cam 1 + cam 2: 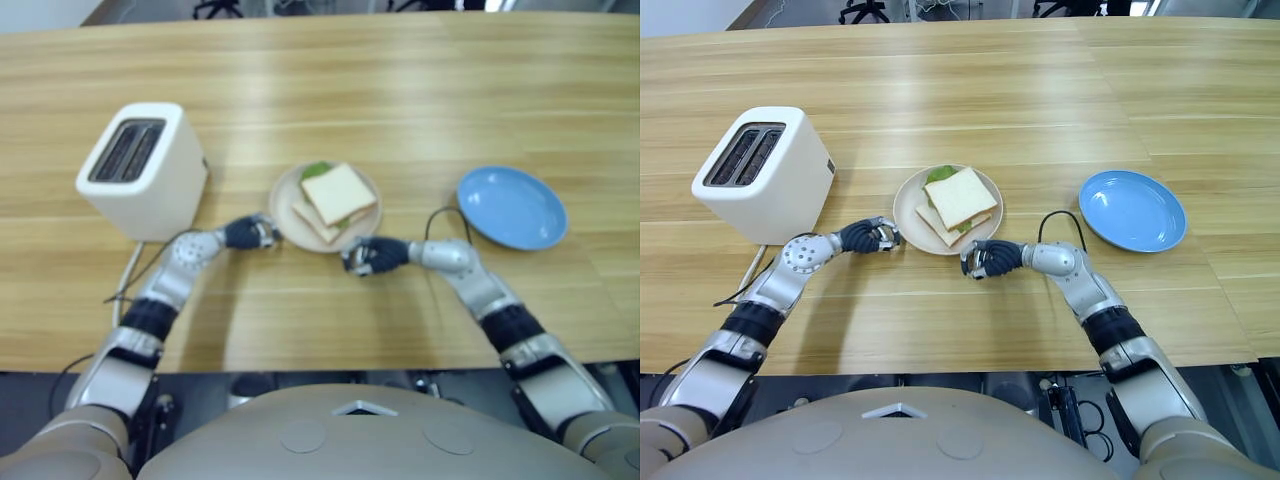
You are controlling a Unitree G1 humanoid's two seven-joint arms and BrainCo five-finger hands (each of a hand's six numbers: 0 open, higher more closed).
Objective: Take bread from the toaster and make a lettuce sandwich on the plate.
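I am holding my left hand (872,237) low over the table (940,90), fingers curled in and gripping nothing that I can make out, just beside the left rim of the beige plate (904,214); whether it is touching that rim I cannot tell. Behind it and further left, the white toaster (765,170) is standing with its two slots looking dark, and no bread is sticking up out of them.

I am judging the job as nearly finished. The sandwich (960,198) is sitting on the beige plate in the middle of the table: a pale square slice on top, turned a little off the slice beneath so the lower corners are poking out, and a bit of green lettuce (939,174) is peeking out at the far left edge. It is looking tidy and flat, not sliding. What is left, I think, is only drawing my hands back, or perhaps squaring up the top slice.

My right hand (990,259) is hovering just beside the plate's near right edge, likewise clenched on nothing. Further right, well apart, a blue plate (1132,210) is lying bare.
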